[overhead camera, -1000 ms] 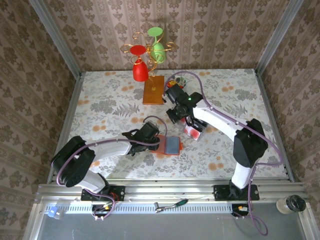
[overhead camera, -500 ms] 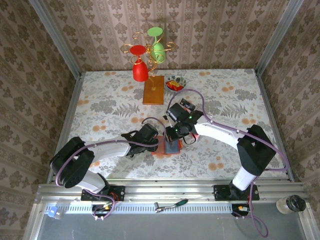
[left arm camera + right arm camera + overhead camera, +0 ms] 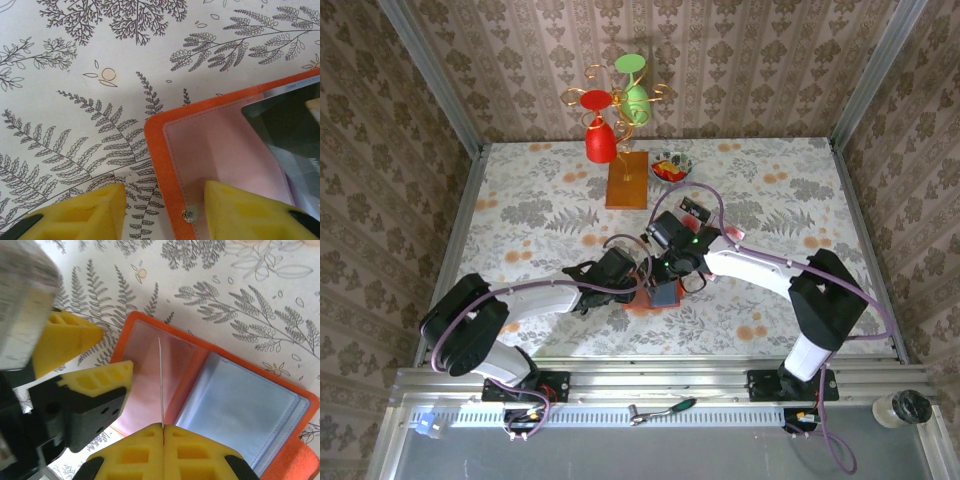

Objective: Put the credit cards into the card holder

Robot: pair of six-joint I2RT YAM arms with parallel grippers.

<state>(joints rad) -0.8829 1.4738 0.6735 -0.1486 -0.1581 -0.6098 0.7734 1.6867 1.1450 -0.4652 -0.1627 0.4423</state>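
Orange, wallet-like and lying open: card holder (image 3: 240,405) on the fern-printed table (image 3: 520,200), roughly midway along the near edge and a little in from it. Shows a pink inner page on one side and a pale grey-blue clear pocket page on the other, with an orange rim all round.

Right gripper (image 3: 163,427) pinched tight on a credit card (image 3: 161,385), seen edge-on as a thin pale line. Holds it upright above the open holder, the far end over the pink page close to the fold. Touching the page or just clear of it: cannot tell. Colour of the card's face not readable from this angle.

Left gripper (image 3: 164,192) set partly apart, clamping nothing. Straddles the holder's orange outer edge near a corner: one yellow finger (image 3: 245,210) down on the pink page, just beside a small metal snap (image 3: 189,215), the other finger (image 3: 85,210) on bare cloth just outside the rim.

From above, both grippers close together over the holder, left arm reaching in from the near-left corner, right arm curving in from the near-right.

Toward the middle of the far edge: wire stand on a wooden base (image 3: 627,180), carrying a red glass (image 3: 599,140) and a green glass (image 3: 637,100) upside down. Just right of the base, a small bowl (image 3: 670,165) with red and yellow bits inside. All of these well apart from the holder.
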